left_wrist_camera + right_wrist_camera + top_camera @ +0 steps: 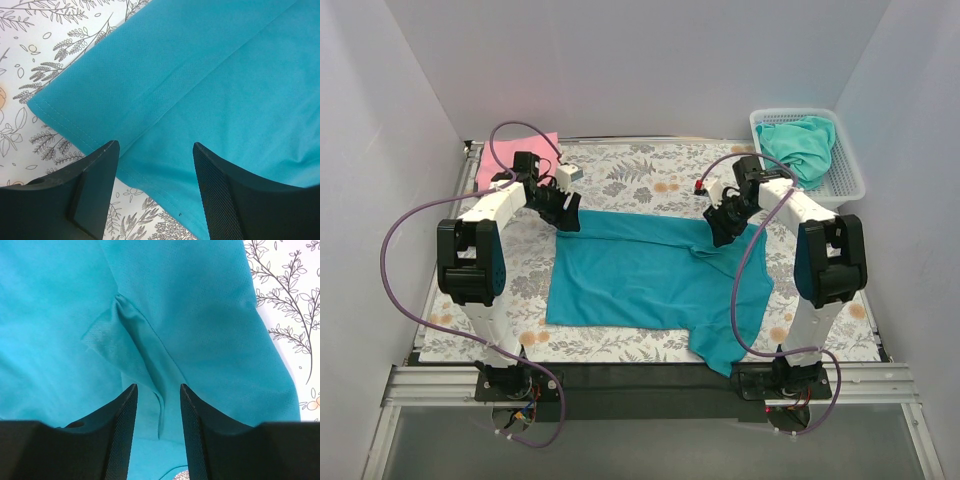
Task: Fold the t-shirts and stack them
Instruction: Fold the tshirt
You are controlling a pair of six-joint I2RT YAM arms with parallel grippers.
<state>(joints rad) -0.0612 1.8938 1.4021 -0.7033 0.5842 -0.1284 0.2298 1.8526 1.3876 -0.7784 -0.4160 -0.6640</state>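
Floral table covering (pixel 650 175) has the deep teal-blue t-shirt (pixel 640 275) spread flat across its middle; paler aqua-green t-shirt (pixel 805 145) is bunched in the white basket (pixel 850 180) far right; pink t-shirt (pixel 505 160) lies far left. Left gripper (pixel 156 145) is over the teal one's far-left corner, fingers spread with nothing between; right gripper (pixel 158 386) is at its far-right edge, fingers partly apart astride a raised crease, can't tell if they're pinching it.

I note white link shells and black joint housings on the left arm (pixel 492 208) and right arm (pixel 800 210) alike. A purple cable (pixel 385 252) loops along each. The right-hand cable (pixel 741 290) carries a red plug (pixel 700 186) near the wrist. Left gripper (pixel 155 144) and right gripper (pixel 158 386) have black fingers (pixel 225 200), inner faces mesh-textured. Black base plates (pixel 507 383), both sides.
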